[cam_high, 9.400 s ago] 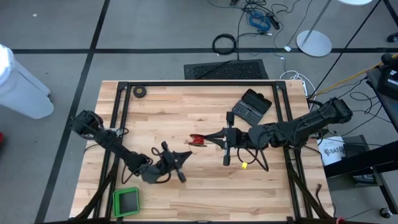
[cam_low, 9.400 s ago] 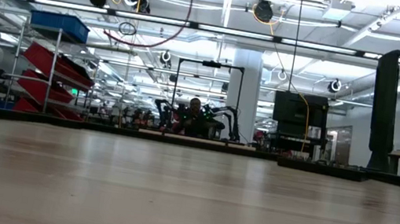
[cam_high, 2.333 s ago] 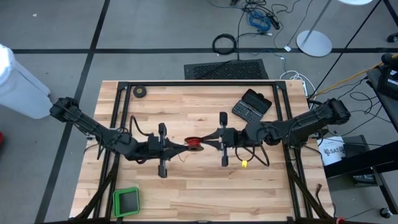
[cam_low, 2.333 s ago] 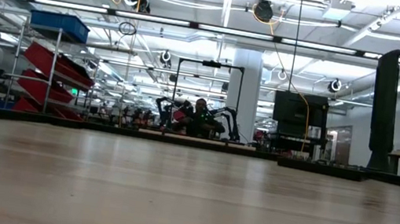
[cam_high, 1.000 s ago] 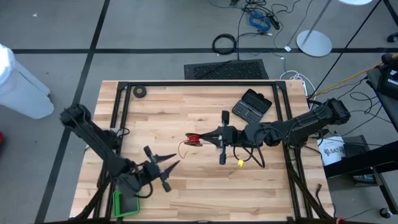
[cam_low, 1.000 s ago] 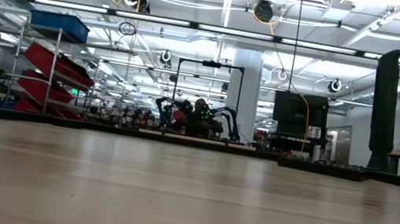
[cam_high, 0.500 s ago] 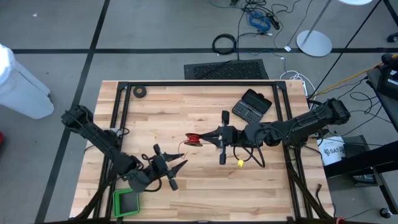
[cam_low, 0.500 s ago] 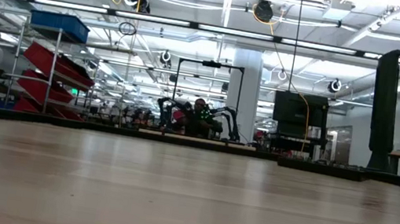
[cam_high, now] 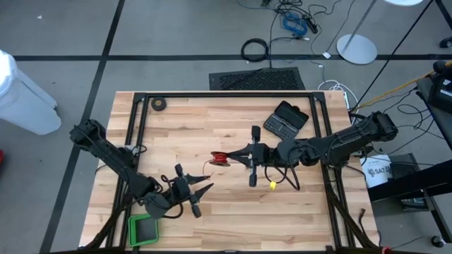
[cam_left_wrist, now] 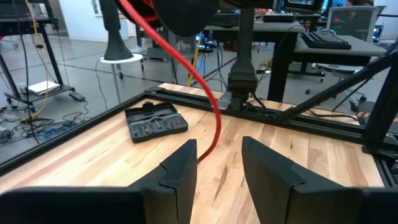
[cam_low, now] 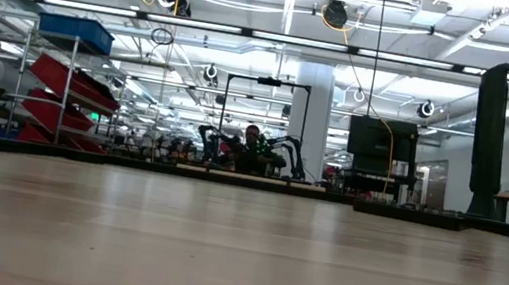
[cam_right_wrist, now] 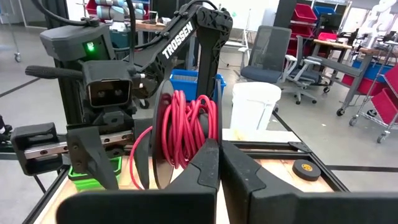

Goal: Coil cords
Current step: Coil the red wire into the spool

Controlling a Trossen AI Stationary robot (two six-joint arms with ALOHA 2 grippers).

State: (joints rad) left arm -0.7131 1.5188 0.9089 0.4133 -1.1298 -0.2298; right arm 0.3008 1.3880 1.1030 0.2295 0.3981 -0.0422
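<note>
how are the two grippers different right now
The right gripper is shut on the black reel wound with red wire, holding it above mid-table. The left gripper is open and holds nothing. It sits nearer the front edge of the table, apart from the reel, with the loose red wire end hanging ahead of its fingers. Both are dark two-finger grippers pointing inward.
</note>
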